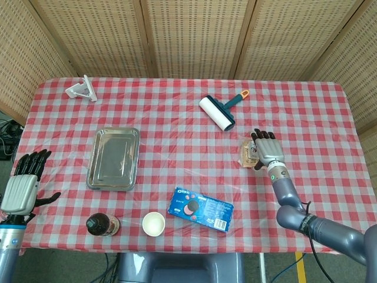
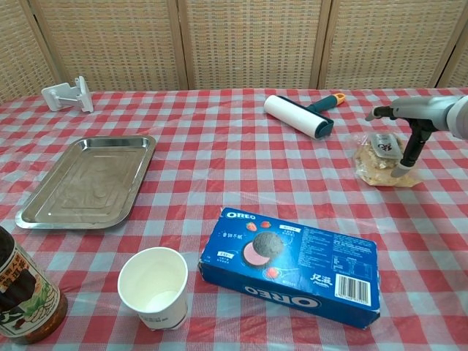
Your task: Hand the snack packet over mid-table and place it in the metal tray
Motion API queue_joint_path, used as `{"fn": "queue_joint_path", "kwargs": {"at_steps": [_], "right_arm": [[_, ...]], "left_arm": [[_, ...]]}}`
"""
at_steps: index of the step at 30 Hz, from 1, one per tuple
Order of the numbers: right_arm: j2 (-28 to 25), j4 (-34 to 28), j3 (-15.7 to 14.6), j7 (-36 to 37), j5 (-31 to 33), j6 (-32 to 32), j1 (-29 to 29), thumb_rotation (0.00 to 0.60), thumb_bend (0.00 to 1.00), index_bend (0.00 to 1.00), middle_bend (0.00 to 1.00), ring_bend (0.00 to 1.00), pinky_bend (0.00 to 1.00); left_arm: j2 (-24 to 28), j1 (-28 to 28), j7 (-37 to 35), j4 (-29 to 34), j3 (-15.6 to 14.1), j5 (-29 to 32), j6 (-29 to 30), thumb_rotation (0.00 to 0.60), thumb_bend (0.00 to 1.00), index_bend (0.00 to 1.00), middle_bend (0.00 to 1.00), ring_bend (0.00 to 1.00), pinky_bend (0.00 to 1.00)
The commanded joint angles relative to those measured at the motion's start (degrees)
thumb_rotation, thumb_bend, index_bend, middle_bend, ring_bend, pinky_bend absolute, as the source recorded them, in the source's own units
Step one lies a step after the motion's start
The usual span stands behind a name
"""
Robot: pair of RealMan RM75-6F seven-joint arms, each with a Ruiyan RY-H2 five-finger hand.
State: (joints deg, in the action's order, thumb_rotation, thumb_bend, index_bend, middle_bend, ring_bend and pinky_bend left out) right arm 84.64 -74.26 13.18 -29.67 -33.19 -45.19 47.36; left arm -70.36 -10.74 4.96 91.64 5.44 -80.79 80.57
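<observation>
Clear-wrapped snack packet (image 1: pixel 250 152) on the checked cloth, right of centre, just below the lint roller (image 1: pixel 218 111). Right hand (image 1: pixel 266 150) over it, fingers spread, thumb tip at the packet's edge — nothing gripped. Left hand (image 1: pixel 23 184) spread, over the table's left edge. Metal tray (image 1: pixel 113 158) well apart, left.

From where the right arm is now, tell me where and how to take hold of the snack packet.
Come from above. The snack packet lies flat on the tablecloth, lumpy and soft, with the right robot hand over its right side. Probably best to pinch across its short width at the bulging middle, not the thin sealed edges, which would likely slip.
</observation>
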Motion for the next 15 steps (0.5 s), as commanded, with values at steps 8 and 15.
{"fn": "queue_joint_path", "kwargs": {"at_steps": [8,15], "right_arm": [[1.9,3.3,-2.0,0.9,1.0,1.7,0.4,0.6,0.08,0.0,0.0,0.0,0.0],[3.7,5.2,-2.1,2.7,-1.1,0.2,0.3,0.6,0.08,0.1,0.02,0.0,0.02]], "left_arm": [[0.2,-0.1,-0.5,0.2,0.1,0.4,-0.4,0.6,0.01,0.0,0.0,0.0,0.0],[0.4,-0.1,-0.8,0.3,0.1,0.5,-0.4,0.6,0.01,0.0,0.0,0.0,0.0]]}}
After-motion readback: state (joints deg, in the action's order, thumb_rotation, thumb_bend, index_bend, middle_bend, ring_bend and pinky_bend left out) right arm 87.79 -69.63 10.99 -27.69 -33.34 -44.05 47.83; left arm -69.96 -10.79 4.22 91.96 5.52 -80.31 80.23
